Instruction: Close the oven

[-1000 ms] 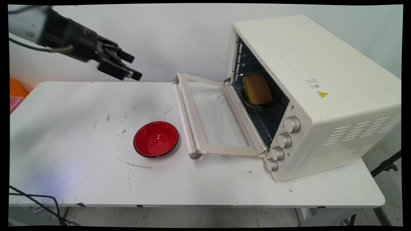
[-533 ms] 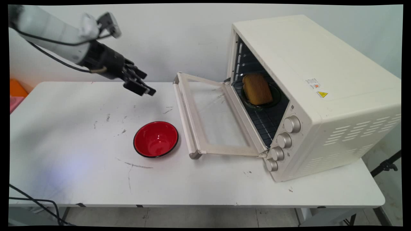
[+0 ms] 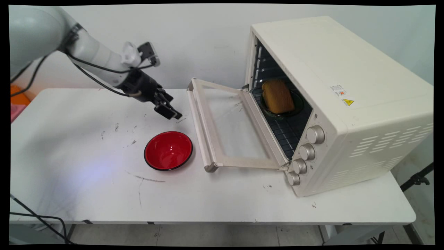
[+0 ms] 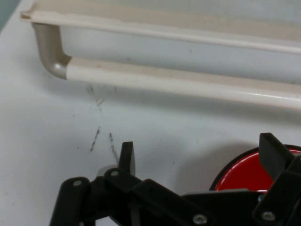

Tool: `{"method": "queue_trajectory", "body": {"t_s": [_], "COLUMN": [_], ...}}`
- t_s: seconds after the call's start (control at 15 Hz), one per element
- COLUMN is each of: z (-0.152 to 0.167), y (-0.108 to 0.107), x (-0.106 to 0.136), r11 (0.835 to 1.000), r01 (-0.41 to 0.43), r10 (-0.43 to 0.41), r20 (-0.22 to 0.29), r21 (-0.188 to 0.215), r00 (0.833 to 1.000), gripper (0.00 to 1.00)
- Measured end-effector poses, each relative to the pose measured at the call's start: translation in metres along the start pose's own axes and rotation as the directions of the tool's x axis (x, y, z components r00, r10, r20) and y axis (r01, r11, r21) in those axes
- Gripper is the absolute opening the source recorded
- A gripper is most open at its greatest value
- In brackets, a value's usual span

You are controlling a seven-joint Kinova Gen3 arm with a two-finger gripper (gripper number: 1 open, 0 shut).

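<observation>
My black gripper (image 3: 172, 113) hangs open and empty just above the table, a little beyond the red bowl (image 3: 168, 150) and left of the oven door's handle (image 3: 200, 128). In the hand view the two fingers stand wide apart around the gripper's middle (image 4: 200, 157). The red bowl (image 4: 244, 175) shows behind the right finger (image 4: 274, 151), and the door handle (image 4: 164, 81) runs across the top. The cream toaster oven (image 3: 347, 104) stands at the right with its glass door (image 3: 229, 128) folded down flat. Inside it, a brown slice of bread (image 3: 277, 96) rests on a dark plate (image 3: 297, 104).
The oven's knobs (image 3: 307, 151) face left, at the near end of its front. Black cables (image 3: 38, 217) hang at the near left corner. Orange and pink things (image 3: 17, 100) lie off the table's left edge. Dark scuff marks (image 3: 144, 178) dot the white table.
The arm has swung down and to the right, from high at the upper left to just above the table between the bowl and the door handle. Nothing else moved.
</observation>
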Motion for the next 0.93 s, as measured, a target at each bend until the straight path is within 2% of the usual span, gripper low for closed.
{"method": "queue_trajectory", "body": {"t_s": [0.27,0.33,0.6,0.93], "z": [0.029,0.035,0.06,0.079], "y": [-0.002,-0.003,-0.001,0.001], "x": [-0.001,-0.002,-0.002,0.005], "r11": [1.0,0.999,0.998,0.995], "r01": [-0.005,-0.009,-0.034,-0.062], "r10": [0.005,0.01,0.035,0.057], "r20": [0.021,0.024,0.005,-0.06], "r21": [-0.024,-0.031,-0.059,-0.078], "r00": [1.0,1.0,0.999,0.997], "gripper": [1.0,0.0,0.0,0.0]}}
